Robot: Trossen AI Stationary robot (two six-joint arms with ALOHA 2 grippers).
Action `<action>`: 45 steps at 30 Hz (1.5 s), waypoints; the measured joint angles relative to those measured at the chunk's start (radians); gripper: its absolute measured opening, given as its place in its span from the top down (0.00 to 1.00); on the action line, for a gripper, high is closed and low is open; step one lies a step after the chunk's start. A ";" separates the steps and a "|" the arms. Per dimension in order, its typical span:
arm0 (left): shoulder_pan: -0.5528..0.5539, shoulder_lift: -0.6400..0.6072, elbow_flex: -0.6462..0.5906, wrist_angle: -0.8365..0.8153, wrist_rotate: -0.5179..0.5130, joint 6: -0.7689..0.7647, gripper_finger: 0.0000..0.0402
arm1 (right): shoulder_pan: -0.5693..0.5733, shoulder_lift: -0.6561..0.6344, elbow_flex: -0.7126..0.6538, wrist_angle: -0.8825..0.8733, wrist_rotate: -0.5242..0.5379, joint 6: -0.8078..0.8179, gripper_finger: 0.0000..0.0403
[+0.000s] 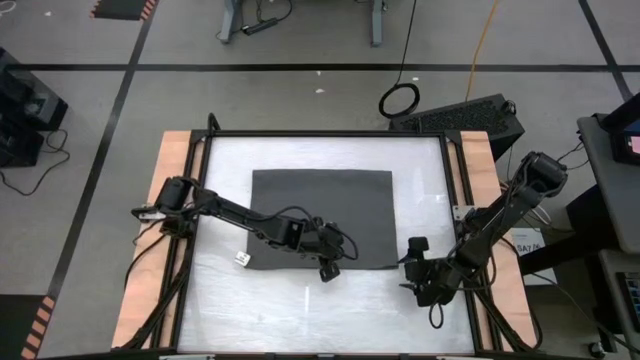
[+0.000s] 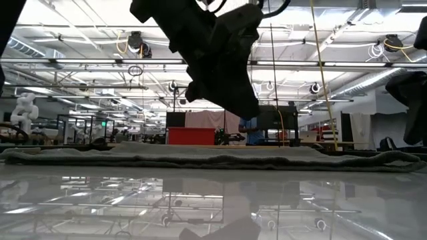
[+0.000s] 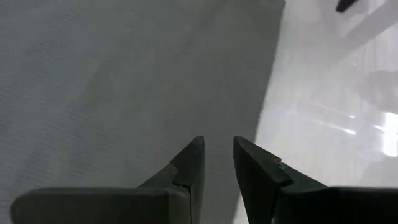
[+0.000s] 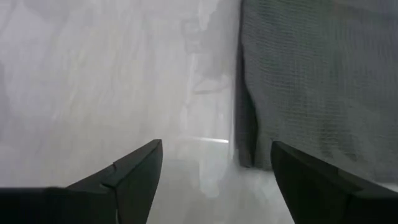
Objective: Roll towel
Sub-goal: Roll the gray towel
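1. Lying flat and unrolled mid-worktop (image 1: pixel 420 300): dark grey towel (image 1: pixel 320 215), white tag (image 1: pixel 243 259) at one corner.
2. Left hand (image 3: pixel 216 163), fingers narrowly parted, empty, over the towel's near edge.
3. Right hand (image 4: pixel 216 163), spread wide, empty, beside its corner.

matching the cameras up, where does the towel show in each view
High: towel at table centre.
Low: flat grey band across mid-picture.
Left wrist: fills the left and centre.
Right wrist: right side.
Shared landmark: the towel's edge against the glossy white table.
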 joint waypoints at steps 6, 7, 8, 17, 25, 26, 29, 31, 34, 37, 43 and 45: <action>0.031 0.009 0.000 0.033 -0.014 0.067 0.78 | 0.000 0.020 0.000 -0.009 0.040 -0.138 0.20; 0.037 0.012 0.000 0.048 -0.012 0.080 0.78 | 0.000 0.023 0.000 -0.012 0.062 -0.164 0.19; 0.045 0.013 -0.002 0.067 -0.001 0.099 0.79 | 0.000 0.028 0.000 -0.012 0.084 -0.192 0.19; 0.092 0.075 -0.002 0.175 0.050 0.192 0.83 | -0.008 0.102 0.000 -0.019 0.115 -0.278 0.22; 0.093 0.090 -0.001 0.183 0.055 0.200 0.84 | -0.006 0.144 0.002 -0.009 0.141 -0.264 0.35; 0.093 0.090 -0.001 0.184 0.055 0.200 0.84 | -0.006 0.147 0.002 -0.009 0.142 -0.263 0.36; 0.092 0.090 -0.001 0.182 0.058 0.209 0.84 | -0.006 0.159 0.003 -0.009 0.147 -0.245 0.40; 0.092 0.096 -0.001 0.187 0.066 0.223 0.84 | -0.006 0.168 0.003 -0.009 0.149 -0.222 0.42; 0.092 0.101 -0.001 0.178 0.078 0.227 0.84 | -0.006 0.174 0.003 -0.013 0.168 -0.175 0.46; 0.092 0.099 -0.001 0.184 0.077 0.227 0.84 | -0.006 0.175 0.002 -0.018 0.180 -0.170 0.50; 0.092 0.099 -0.001 0.183 0.078 0.226 0.84 | -0.007 0.176 0.002 -0.039 0.192 -0.176 0.58; 0.092 0.099 -0.001 0.182 0.078 0.226 0.84 | -0.007 0.176 0.000 -0.042 0.194 -0.183 0.61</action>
